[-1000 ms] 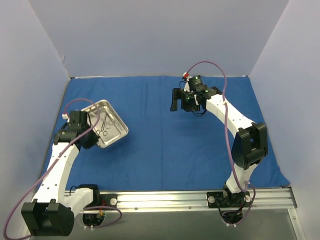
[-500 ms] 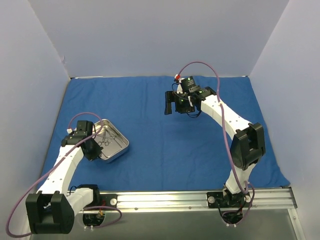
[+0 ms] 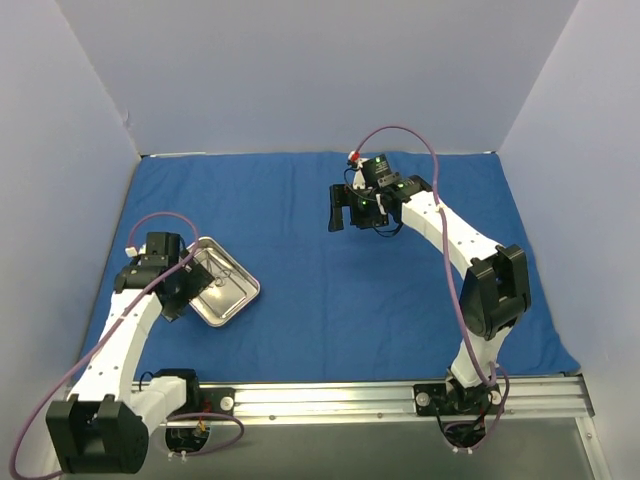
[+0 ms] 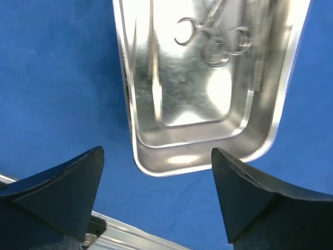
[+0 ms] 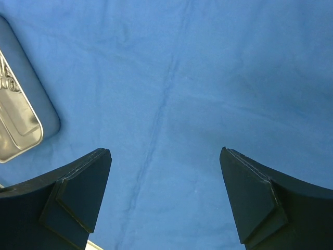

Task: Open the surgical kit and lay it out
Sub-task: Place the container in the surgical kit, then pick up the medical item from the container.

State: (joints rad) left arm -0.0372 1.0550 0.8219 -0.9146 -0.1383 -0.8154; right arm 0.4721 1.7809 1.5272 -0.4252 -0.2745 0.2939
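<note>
The surgical kit is a shiny steel tray (image 3: 250, 290) on the blue cloth at the left, holding ring-handled instruments (image 3: 216, 276). In the left wrist view the tray (image 4: 156, 159) lies flat, with the ring-handled instruments (image 4: 208, 39) at its far end. My left gripper (image 3: 183, 290) (image 4: 157, 152) is open at the tray's near rim, one finger on each side and neither touching it. Far off at centre right, my right gripper (image 3: 340, 208) (image 5: 165, 151) hangs open over bare cloth, holding nothing. A corner of the tray (image 5: 15, 130) shows at that view's left edge.
A blue cloth (image 3: 330, 290) covers the table, with creases running across it. Grey walls close in the left, back and right sides. A metal rail (image 3: 400, 395) runs along the near edge, in front of the tray.
My left gripper was shut on the tray's edge and drew it toward the near edge; now it has let go and stands open. The right gripper shifted a little left.
</note>
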